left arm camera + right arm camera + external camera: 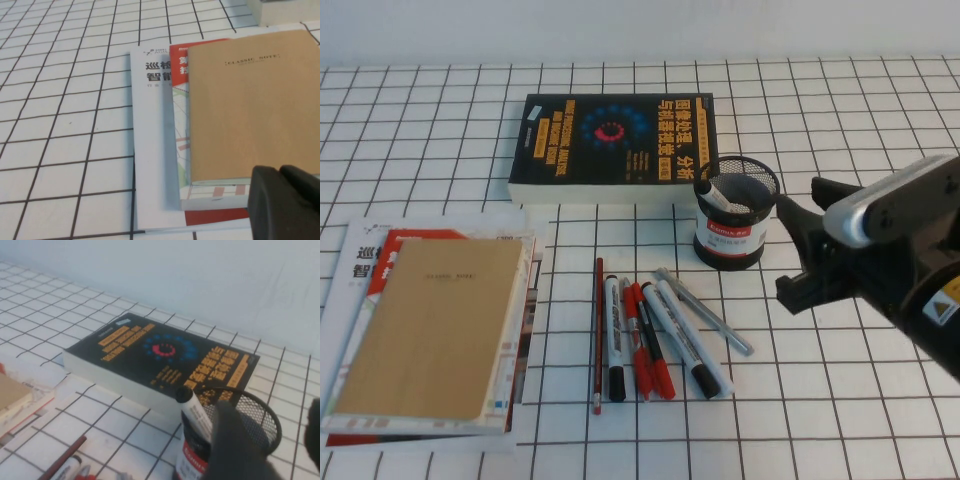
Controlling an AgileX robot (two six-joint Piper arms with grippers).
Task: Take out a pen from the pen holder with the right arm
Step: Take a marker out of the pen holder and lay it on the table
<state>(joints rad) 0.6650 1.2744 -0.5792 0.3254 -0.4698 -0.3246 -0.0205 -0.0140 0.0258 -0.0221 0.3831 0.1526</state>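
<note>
On the gridded table [770, 430], your left gripper [283, 200] hangs parked short of the notebook stack [430, 330], out of the way. Your right gripper [790, 252] is spread and empty just beside the pen holder [732, 240], likely lining up on the marker [715, 195] leaning inside.

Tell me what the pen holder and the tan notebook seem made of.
Pen holder: likely black wire mesh, matte; you see through its lattice wall. Notebook: probably kraft card cover, matte tan, no glare. Right tool open beside the holder; left tool by the notebook's corner.
</note>
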